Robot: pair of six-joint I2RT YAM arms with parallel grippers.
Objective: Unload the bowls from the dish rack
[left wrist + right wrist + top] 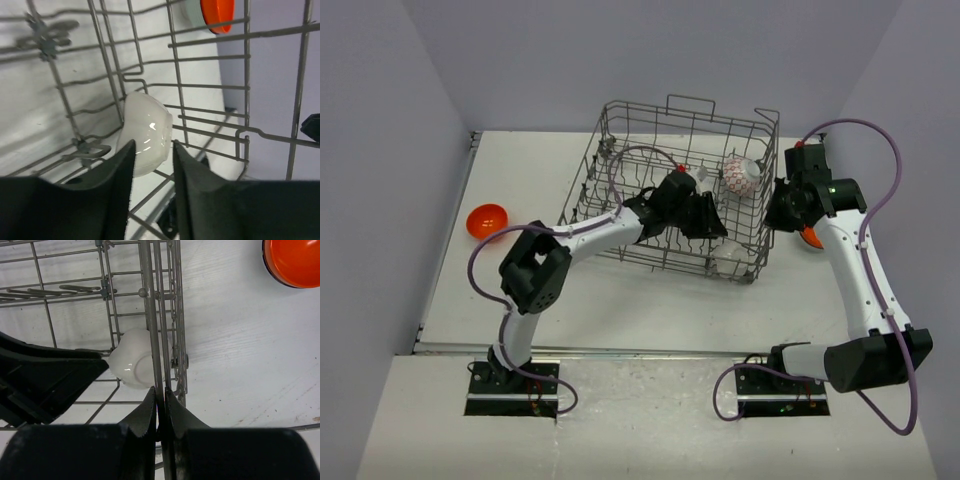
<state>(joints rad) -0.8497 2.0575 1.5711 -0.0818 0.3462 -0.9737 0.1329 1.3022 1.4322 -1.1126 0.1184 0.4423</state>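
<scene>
The white bowl (145, 132) lies tipped on its side among the wires in the lower right corner of the rack (620, 150), as the top view shows it. The left jaws are part open, short of its near edge, and are not yet pressing it. The right jaws are clenched on the top rail of the rack wall, just outside that corner.

The bowl is glazed and rounded, so an off-centre squeeze may squirt it out of the tips. Lifted at a slant, it may catch on a wire and drag the rack, more so if the right jaws let go. The rack could then slide across the surface (650, 300) into the orange bowl (295, 260) just beside it. The left arm may also knock the patterned bowl (742, 175) in the rack's upper right.
</scene>
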